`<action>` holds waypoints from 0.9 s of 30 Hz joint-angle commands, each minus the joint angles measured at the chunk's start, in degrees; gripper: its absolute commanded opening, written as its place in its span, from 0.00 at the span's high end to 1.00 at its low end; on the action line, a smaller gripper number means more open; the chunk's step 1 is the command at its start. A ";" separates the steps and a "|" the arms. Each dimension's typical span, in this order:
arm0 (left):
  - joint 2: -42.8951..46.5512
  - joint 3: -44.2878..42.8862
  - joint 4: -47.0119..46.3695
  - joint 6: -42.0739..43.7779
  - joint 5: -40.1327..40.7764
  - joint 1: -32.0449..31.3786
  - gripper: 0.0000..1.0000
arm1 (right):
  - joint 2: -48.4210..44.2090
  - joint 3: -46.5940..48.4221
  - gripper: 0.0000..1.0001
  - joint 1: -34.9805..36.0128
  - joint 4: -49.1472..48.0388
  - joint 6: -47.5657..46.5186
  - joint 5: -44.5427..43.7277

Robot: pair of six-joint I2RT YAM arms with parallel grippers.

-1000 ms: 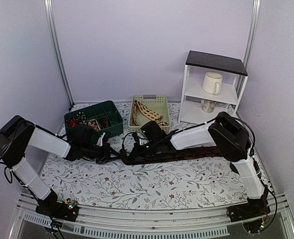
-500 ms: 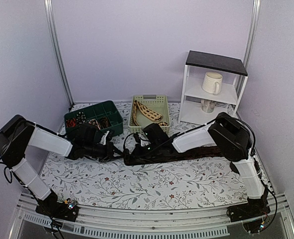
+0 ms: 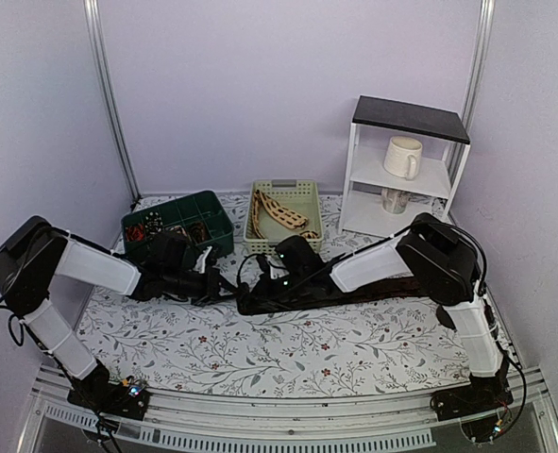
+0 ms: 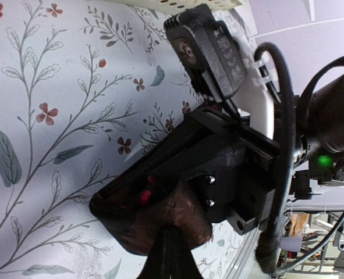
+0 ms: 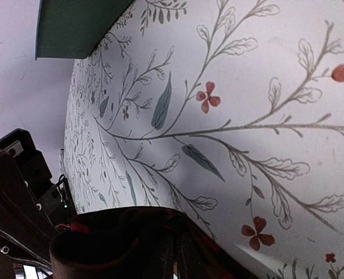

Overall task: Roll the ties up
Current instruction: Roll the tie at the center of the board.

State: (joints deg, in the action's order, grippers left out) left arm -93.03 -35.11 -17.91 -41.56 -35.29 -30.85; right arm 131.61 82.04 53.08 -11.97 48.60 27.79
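Note:
A dark brown-black tie lies across the middle of the floral mat, running right from between the grippers. My left gripper and right gripper meet at its left end. In the left wrist view my left gripper is shut on the folded end of the dark tie, with the right gripper's body just behind. In the right wrist view my right gripper is shut on the same tie's curled end. A beige tie lies in the light green basket. Small coiled ties sit in the dark green bin.
A white shelf unit stands at the back right with a cream mug on its middle shelf and a glass cup below. Walls close in the mat at the back and on both sides.
Both grippers and the tie's left end have shifted slightly to the right. Both stay shut on the tie.

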 commanded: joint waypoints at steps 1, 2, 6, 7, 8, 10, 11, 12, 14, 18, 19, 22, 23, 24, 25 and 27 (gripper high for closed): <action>-1.09 -1.10 0.64 1.08 0.31 -1.04 1.00 | -5.14 -2.54 0.94 -0.42 0.66 1.01 -1.94; -1.10 -1.10 0.66 1.12 0.26 -1.12 1.00 | -5.71 -3.03 0.94 -0.55 0.79 1.01 -2.44; -1.22 -1.44 0.51 1.13 0.18 -1.31 1.00 | -6.87 -4.21 0.94 -0.82 1.15 0.64 -3.70; -1.31 -1.57 0.53 1.20 0.14 -1.38 1.00 | -6.96 -4.31 0.94 -0.80 1.16 0.62 -3.75; -1.42 -1.75 0.54 1.22 0.01 -1.47 1.00 | -6.98 -4.38 0.96 -0.82 1.09 0.54 -3.67; -1.68 -2.06 0.53 1.22 -0.04 -1.64 1.00 | -6.86 -4.31 0.98 -0.81 0.90 0.30 -3.47; -1.77 -2.17 0.57 1.22 -0.07 -1.74 1.00 | -6.74 -4.22 0.98 -0.82 0.85 0.28 -3.15; -1.86 -2.23 0.52 1.22 -0.06 -1.79 1.00 | -6.60 -4.13 0.99 -0.81 0.81 0.12 -2.86; -2.02 -2.45 0.59 1.13 -0.04 -2.05 1.00 | -6.66 -4.28 0.99 -0.81 1.14 0.08 -2.90; -2.47 -2.59 0.60 1.20 -0.05 -2.36 1.00 | -8.79 -6.36 0.98 -1.36 1.60 0.46 -5.54; -2.62 -2.61 0.58 1.22 -0.04 -2.49 1.00 | -9.35 -6.85 0.97 -1.42 1.60 0.49 -6.08; -3.04 -2.89 0.38 1.14 -0.16 -2.78 1.00 | -10.05 -7.53 0.93 -1.56 1.89 0.45 -6.99; -3.31 -3.05 0.41 1.13 -0.20 -2.85 1.00 | -10.16 -7.63 0.93 -1.55 2.08 0.53 -7.35; -3.43 -3.23 0.38 1.13 -0.22 -2.94 1.00 | -10.29 -7.88 0.93 -1.52 2.12 0.68 -7.62; -3.65 -3.41 0.26 1.13 -0.29 -3.09 1.00 | -10.65 -8.22 0.93 -1.55 2.06 0.77 -8.11; -4.02 -3.77 0.30 1.20 -0.39 -3.39 1.00 | -11.60 -9.18 0.93 -1.51 1.95 0.90 -9.69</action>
State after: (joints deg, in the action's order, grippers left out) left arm -95.92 -37.10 -17.72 -41.50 -35.38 -33.01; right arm 124.81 74.87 51.92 -10.50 49.15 21.43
